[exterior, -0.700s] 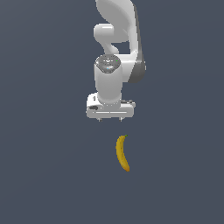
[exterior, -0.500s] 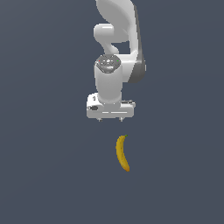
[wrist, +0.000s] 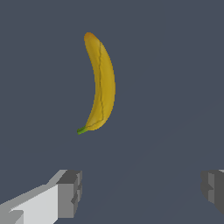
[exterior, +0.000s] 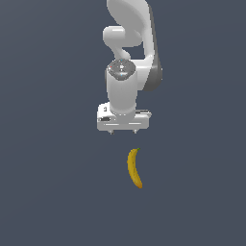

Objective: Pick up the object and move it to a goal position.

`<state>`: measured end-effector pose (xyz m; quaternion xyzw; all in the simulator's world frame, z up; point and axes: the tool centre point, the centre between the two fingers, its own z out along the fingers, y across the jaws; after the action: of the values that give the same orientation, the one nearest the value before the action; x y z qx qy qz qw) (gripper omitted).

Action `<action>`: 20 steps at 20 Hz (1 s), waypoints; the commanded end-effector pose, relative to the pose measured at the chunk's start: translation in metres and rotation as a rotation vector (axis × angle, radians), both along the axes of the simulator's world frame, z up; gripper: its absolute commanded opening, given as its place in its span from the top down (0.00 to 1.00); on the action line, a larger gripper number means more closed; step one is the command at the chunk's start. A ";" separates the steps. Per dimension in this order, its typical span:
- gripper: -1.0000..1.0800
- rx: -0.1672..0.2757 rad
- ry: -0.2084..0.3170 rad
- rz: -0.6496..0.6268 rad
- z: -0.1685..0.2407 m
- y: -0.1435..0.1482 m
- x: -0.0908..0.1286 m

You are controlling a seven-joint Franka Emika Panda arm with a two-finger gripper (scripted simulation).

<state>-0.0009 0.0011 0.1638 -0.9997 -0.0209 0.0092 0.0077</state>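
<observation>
White-and-grey parallel gripper (wrist: 140, 190) spread wide, empty. Small curved yellow banana (wrist: 99, 83) ahead of fingertips, untouched on floor. Approach, grasp, carry to goal all left.

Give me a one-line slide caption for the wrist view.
Open gripper hovers with nothing between its fingers; the banana lies beyond them, ungrasped.

Only non-task item: a flat, matte slate-grey floor surface (exterior: 48, 192), uniform in colour, no markings, filling the whole background in both views. In the wrist view the same surface (wrist: 175, 65) runs beneath and ahead of the jaws and fills the gap between them. A faint diagonal shading line crosses it there.
</observation>
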 end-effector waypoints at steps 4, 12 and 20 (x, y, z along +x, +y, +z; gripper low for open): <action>0.04 -0.001 -0.001 -0.005 -0.004 0.003 0.006; 0.04 -0.007 -0.005 -0.029 -0.025 0.015 0.032; 0.04 -0.013 -0.012 -0.067 -0.062 0.036 0.069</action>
<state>0.0613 0.0327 0.1086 -1.0000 0.0087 0.0039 0.0019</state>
